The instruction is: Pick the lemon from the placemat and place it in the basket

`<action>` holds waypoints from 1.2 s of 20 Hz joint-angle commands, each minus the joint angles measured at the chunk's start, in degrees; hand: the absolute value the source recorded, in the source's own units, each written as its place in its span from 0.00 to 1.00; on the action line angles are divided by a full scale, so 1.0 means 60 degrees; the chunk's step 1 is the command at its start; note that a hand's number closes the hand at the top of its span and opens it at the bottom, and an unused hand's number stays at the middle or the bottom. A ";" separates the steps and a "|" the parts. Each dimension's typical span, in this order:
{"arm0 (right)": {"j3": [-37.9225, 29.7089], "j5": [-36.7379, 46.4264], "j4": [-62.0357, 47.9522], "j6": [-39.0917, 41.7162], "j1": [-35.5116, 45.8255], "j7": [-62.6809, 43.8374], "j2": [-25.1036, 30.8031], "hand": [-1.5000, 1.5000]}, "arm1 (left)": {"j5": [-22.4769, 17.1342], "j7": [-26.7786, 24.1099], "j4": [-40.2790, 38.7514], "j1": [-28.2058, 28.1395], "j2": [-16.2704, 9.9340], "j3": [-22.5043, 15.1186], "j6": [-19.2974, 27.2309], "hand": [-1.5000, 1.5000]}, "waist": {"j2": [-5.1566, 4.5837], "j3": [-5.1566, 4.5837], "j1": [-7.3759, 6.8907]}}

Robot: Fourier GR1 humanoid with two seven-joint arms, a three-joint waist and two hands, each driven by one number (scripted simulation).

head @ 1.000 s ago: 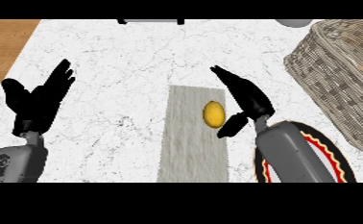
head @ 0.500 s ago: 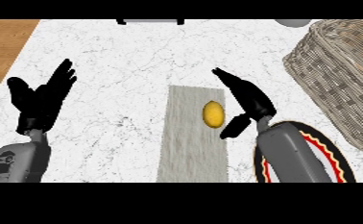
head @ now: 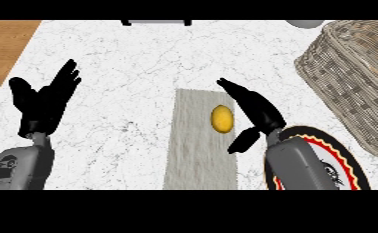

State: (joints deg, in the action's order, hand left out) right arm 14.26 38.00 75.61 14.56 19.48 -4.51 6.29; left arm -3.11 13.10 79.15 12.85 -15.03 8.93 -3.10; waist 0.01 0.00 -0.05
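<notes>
On the white marble counter (head: 148, 67) there is one small yellow oval lemon (head: 221, 118), one long grey cloth placemat (head: 196, 157), one woven wicker basket (head: 347, 77) and one round plate with a red and yellow patterned rim (head: 347, 162). A pale grey round object (head: 304, 23) shows partly at the top edge, and a strip of brown wood (head: 16, 42) lies at the far left.

The lemon lies on the upper right part of the placemat, well apart from the basket, which stands at the right side of the counter.

There are two black hands. The right hand (head: 255, 109) is just beside the lemon, on its right; the fingers are straight and point up-left past the lemon, and the thumb hangs down below it. It is spread and holds nothing, not touching the lemon. Its grey forearm covers part of the plate. The left hand (head: 46, 102) rests at the left side, fingers up and spread, also holding nothing.
</notes>
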 commanded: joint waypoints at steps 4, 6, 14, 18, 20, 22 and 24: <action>0.0369 0.1040 -0.0106 -0.0694 -0.0722 0.0020 -0.0228 0.00 | 0.0231 0.0985 0.1103 -0.0178 0.0489 -0.0329 0.0478 0.50 | 0.0007 0.0002 -0.0006; 0.0145 0.1239 -0.0756 -0.0649 -0.0039 -0.0074 -0.0462 0.00 | 0.0301 -0.0460 -0.0704 0.0220 0.0272 0.0045 0.0071 0.50 | -0.0011 -0.0002 0.0010; 0.0751 0.2340 -0.1999 -0.0792 0.0472 0.0222 -0.0630 1.00 | -0.0072 -0.0023 0.0283 -0.0345 -0.0035 0.0259 -0.0474 0.50 | -0.0007 0.0000 -0.0043; 0.0380 0.2592 -0.2723 -0.1355 0.0684 0.0685 -0.0989 1.00 | 0.0129 0.0171 0.0452 -0.0093 0.0297 0.0172 -0.0039 0.50 | -0.0006 0.0000 -0.0023; 0.0160 0.2486 -0.2250 -0.0803 0.0717 0.0762 -0.0614 1.00 | 0.0335 -0.0431 -0.0386 -0.0035 0.0115 0.0259 -0.0236 0.50 | -0.0005 -0.0001 0.0000; 0.0265 0.2127 -0.3391 -0.2124 0.1432 -0.0728 -0.1034 1.00 | 0.0097 -0.0239 -0.0298 0.0133 0.0068 0.0308 -0.0347 0.50 | -0.0036 0.0001 -0.0117; -0.0768 0.1854 -0.3230 -0.2482 0.2006 -0.2836 -0.1039 1.00 | 0.0194 -0.0088 -0.0261 0.0413 0.0175 0.0199 -0.0157 0.50 | -0.0081 -0.0003 -0.0199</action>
State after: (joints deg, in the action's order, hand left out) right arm 14.00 50.92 58.52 4.18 27.20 -8.65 0.91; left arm -2.40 12.99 78.39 14.13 -14.42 10.36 -4.63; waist -0.04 -0.06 -0.76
